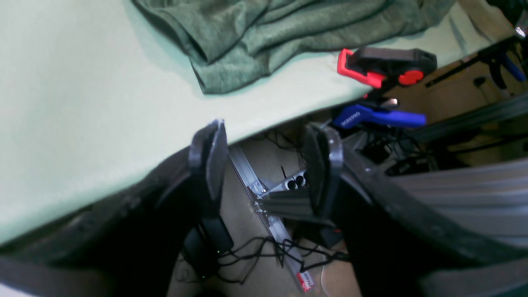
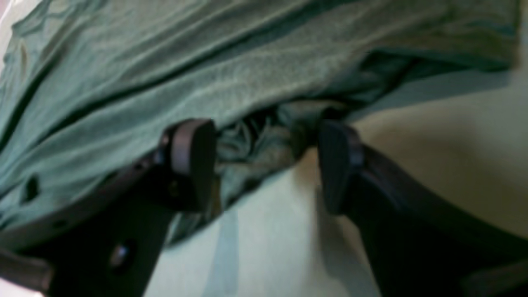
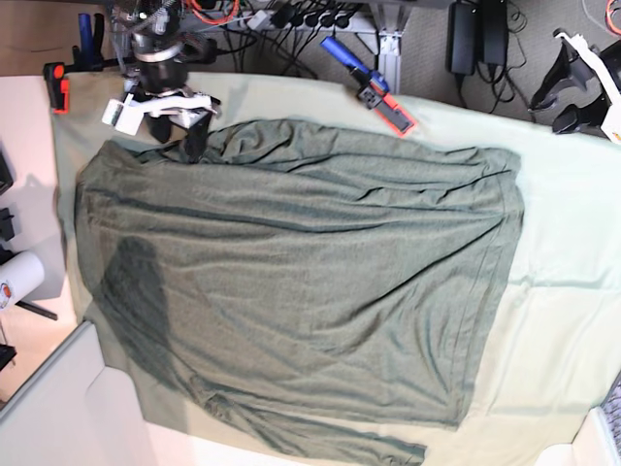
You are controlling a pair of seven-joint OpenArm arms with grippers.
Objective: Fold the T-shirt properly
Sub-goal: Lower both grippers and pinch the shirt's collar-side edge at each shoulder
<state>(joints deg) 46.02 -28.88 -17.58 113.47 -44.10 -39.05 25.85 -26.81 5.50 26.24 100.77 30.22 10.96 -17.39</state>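
The T-shirt [image 3: 301, 282] lies spread over the mint-green table cloth [image 3: 568, 291], dark olive and wrinkled, with one sleeve along the near edge. My right gripper [image 3: 179, 134] is at the shirt's far left corner. In the right wrist view my right gripper [image 2: 264, 165] is open, and a bunched fold of the T-shirt [image 2: 255, 144] lies loose between its spread fingers. My left gripper [image 1: 268, 165] is open and empty over the table's far edge, a little short of the T-shirt's [image 1: 255, 41] corner. In the base view my left gripper [image 3: 558, 109] hangs at the far right.
A red, black and blue clamp [image 1: 379, 117] grips the table's far edge. Another red clamp [image 3: 56, 83] sits at the far left corner. Cables and power strips lie on the floor behind.
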